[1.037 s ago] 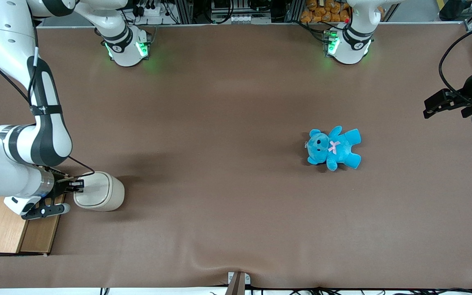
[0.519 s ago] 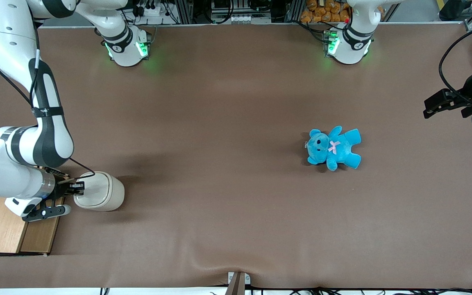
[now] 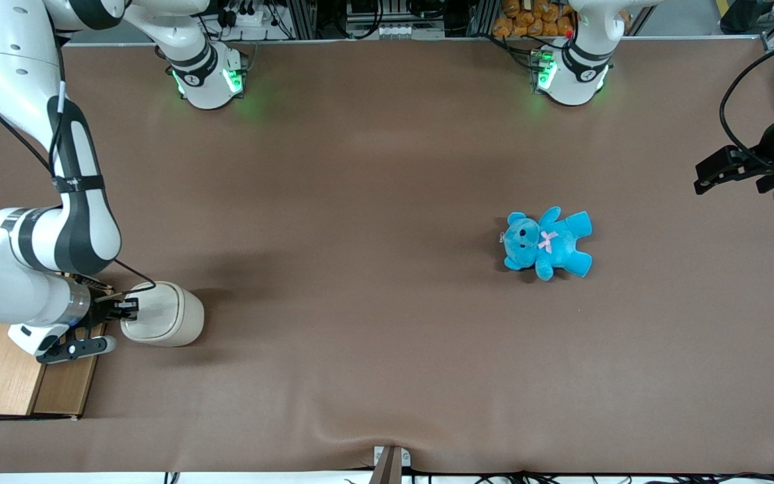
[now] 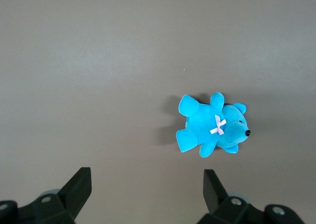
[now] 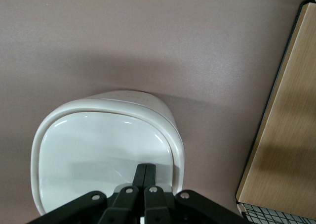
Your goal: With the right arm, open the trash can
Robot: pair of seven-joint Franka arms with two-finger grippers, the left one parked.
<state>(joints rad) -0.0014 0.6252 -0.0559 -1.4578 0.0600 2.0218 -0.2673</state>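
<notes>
The trash can (image 3: 165, 314) is a small cream-white bin with a rounded-square white lid, standing on the brown table at the working arm's end. Its lid (image 5: 103, 155) lies flat and closed inside the rim ring. The right arm (image 3: 58, 222), white with black bands, reaches down beside the bin. My gripper (image 3: 129, 308) sits at the lid's edge nearest the wooden crate, its two black fingers pressed together with nothing between them. In the right wrist view the gripper (image 5: 146, 169) has its tips over the lid near the rim.
A wooden-topped wire crate (image 3: 4, 376) stands right beside the bin, under the arm's wrist; it also shows in the right wrist view (image 5: 281, 135). A blue teddy bear (image 3: 547, 242) lies toward the parked arm's end of the table, also in the left wrist view (image 4: 212, 130).
The right arm's elbow and wrist shifted slightly a second ago; since half a second ago nothing visibly moves. The lid stays closed.
</notes>
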